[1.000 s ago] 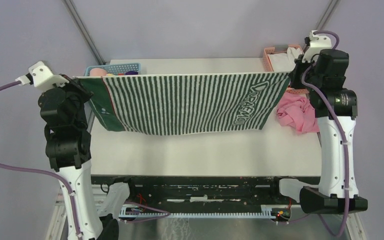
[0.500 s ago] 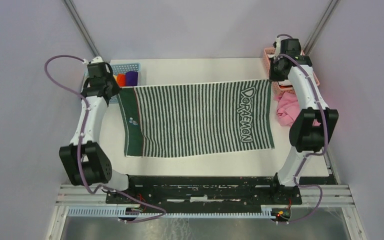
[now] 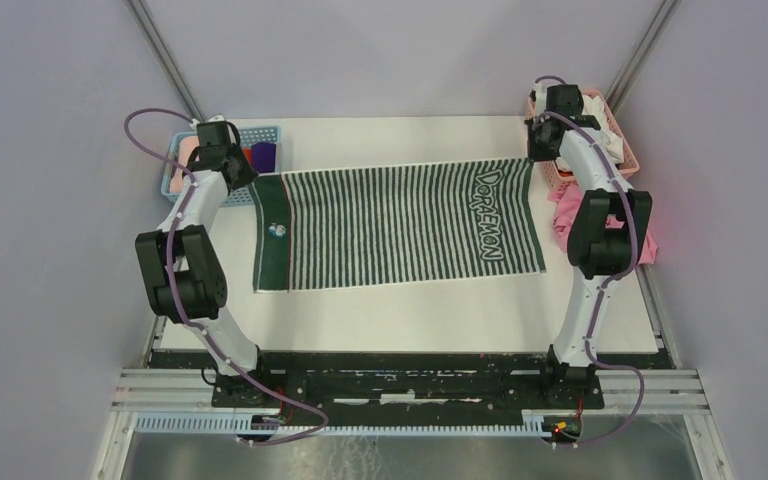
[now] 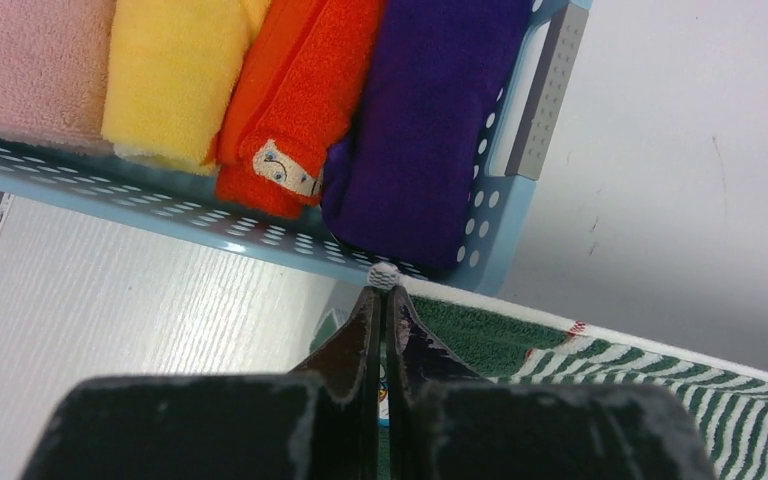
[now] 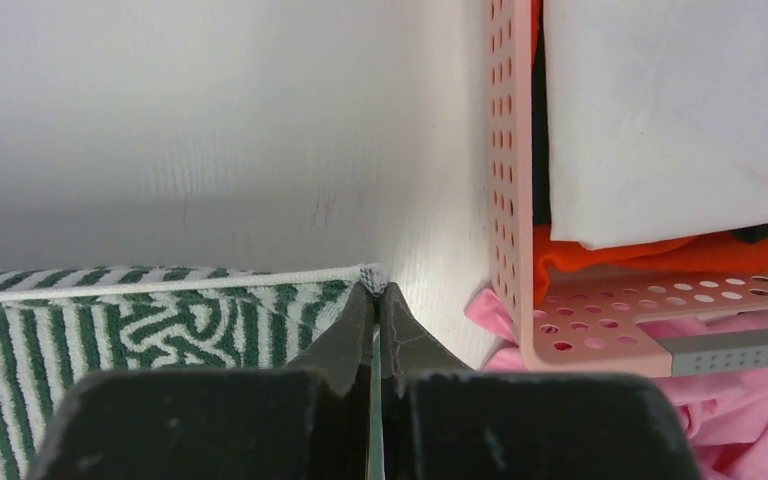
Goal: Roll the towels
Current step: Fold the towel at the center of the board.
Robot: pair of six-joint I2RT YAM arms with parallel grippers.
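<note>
Robot lab test cell; plain grey panel walls point(image 3: 380, 50) with metal struts point(image 3: 165, 62); white table point(image 3: 410, 305) on aluminium rail frame point(image 3: 680, 385); exposed cabling point(image 3: 127, 128).

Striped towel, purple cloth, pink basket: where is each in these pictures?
striped towel point(image 3: 390, 225): top view, middle of its stripes.
purple cloth point(image 4: 430, 120): left wrist view, middle of its visible surface.
pink basket point(image 5: 512, 180): right wrist view, its perforated side wall.

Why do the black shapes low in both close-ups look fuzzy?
Left wrist view: the left end effector sits close to the lens, its black body blurred; the blue basket is sharp. Right wrist view: likewise the right end effector, beside a crisp pink basket. Top view: even light, striped towel sharp.
</note>
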